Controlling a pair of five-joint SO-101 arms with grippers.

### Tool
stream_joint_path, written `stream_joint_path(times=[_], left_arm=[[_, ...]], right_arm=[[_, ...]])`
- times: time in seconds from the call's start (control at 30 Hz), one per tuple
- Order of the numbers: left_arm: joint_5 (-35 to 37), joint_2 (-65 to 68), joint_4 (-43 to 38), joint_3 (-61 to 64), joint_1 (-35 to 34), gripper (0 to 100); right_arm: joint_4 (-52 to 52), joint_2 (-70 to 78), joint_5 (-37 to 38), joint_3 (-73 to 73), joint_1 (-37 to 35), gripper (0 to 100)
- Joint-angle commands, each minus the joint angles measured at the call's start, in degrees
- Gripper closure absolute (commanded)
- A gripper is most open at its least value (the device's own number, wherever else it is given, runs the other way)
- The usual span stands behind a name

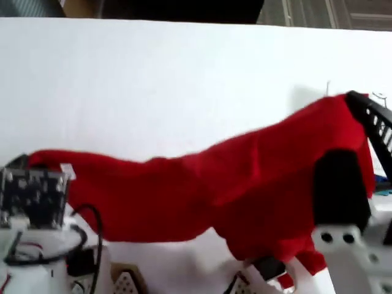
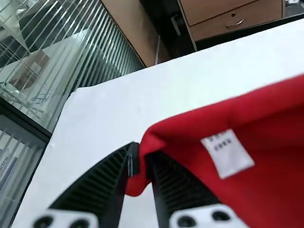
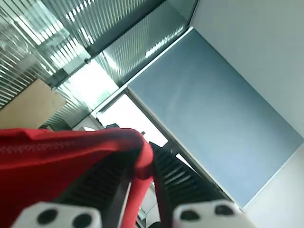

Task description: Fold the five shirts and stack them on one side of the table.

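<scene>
The left gripper (image 2: 137, 160) is clamped on one edge of the red shirt (image 1: 245, 184), and the right gripper (image 3: 145, 164) on another, held higher. The shirt hangs stretched between them along the desk's (image 1: 153, 79) near edge, rising toward the right.

An office room with a big work table

A wide white table (image 2: 190, 80) stands in a room that looks like an office. Past its far edge are wooden drawers (image 2: 232, 16) with small metal handles. Beside the table is a glass wall (image 2: 47, 57) with many thin slats across it, and another room shows through. Higher up are more slatted glass (image 3: 118, 23) and a large grey-blue panel (image 3: 209, 109).
</scene>
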Motion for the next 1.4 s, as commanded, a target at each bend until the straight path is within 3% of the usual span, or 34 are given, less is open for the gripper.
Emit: stream_joint_path(times=[0.0,0.13,0.4,0.57,0.77,1.0,1.17,1.37], left_arm=[[0.4,-3.6,-0.2,2.6,-0.7,98],[0.3,-4.6,0.1,2.5,-4.3,98],[0.6,-3.4,-5.4,3.0,-4.5,98],[0.8,6.1,-6.7,2.9,-4.5,98],[0.8,19.9,-16.2,2.4,-4.1,98],[0.8,32.7,-24.4,2.2,1.4,98],[0.8,43.8,-25.7,-7.3,2.9,98],[0.4,60.9,-17.8,-26.1,3.0,98]], right_arm=[[1.1,-1.9,0.5,-0.9,-1.5,97.8],[2.5,-2.9,0.5,-0.6,-2.2,97.8],[2.2,1.2,0.0,3.7,-2.2,97.8],[0.2,5.9,-1.2,5.9,-2.3,97.8],[-5.9,12.6,-1.9,12.2,-2.0,97.8],[-18.5,22.3,-2.0,23.4,1.4,97.8],[-27.2,30.0,-1.6,24.9,6.3,97.8],[-32.2,36.3,-1.5,22.4,10.9,97.8]])
